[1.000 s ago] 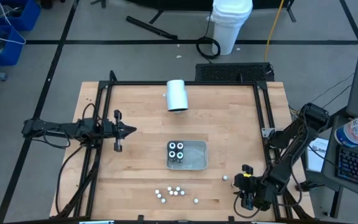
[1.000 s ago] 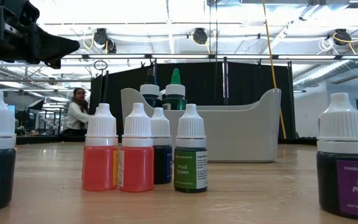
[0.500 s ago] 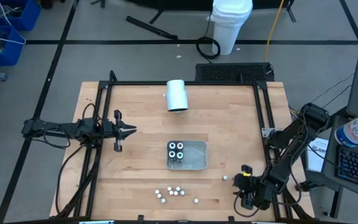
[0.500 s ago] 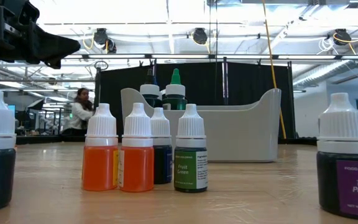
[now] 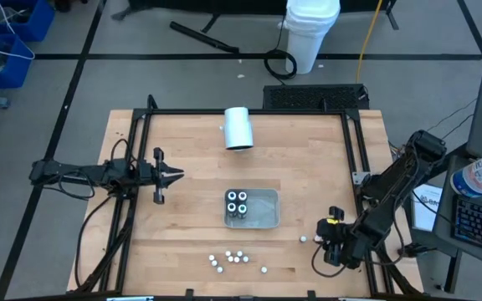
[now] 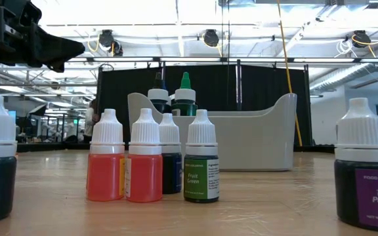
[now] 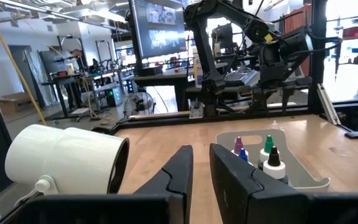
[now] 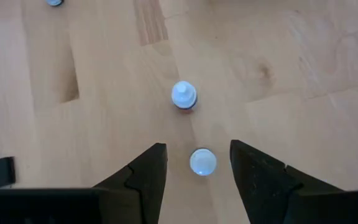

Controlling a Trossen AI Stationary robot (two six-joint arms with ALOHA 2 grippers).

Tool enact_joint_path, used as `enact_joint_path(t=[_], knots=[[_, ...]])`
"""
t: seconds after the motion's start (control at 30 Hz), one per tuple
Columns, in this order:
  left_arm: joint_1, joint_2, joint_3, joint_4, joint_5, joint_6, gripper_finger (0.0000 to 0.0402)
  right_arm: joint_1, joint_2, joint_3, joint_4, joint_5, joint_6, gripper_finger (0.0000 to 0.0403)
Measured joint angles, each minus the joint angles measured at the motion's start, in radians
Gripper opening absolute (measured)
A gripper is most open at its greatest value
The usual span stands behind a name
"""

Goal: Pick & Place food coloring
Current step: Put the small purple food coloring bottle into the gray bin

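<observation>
Low view: tray (image 6: 241, 137) hiding bottles (image 6: 184, 95)

Two bottle labels can be read, both in the low view. A small green bottle (image 6: 201, 177) standing in the front cluster on the table (image 6: 254, 203) carries a green label with the words "Fruit Green". A dark purple bottle (image 6: 365, 190) at the right edge has a purple label reading "FOOD COLORING" in small letters at the top, partly cut off by the picture's edge, and "Taro Purple" in larger letters below. Fine print under that is too small to read. No other text, brand or number is legible in any view.
</observation>
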Motion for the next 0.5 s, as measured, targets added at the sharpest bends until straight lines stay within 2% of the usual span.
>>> enact_joint_path(t=[0.37,0.5], knots=[[0.000,0.000,0.000,-0.016,0.000,-0.008,0.0063,-0.007,0.007,-0.008,0.039,-0.007,0.029,0.0169],[0.000,0.000,0.000,-0.016,0.000,-0.031,0.0063,-0.007,0.008,-0.041,0.068,-0.041,0.040,0.0169]])
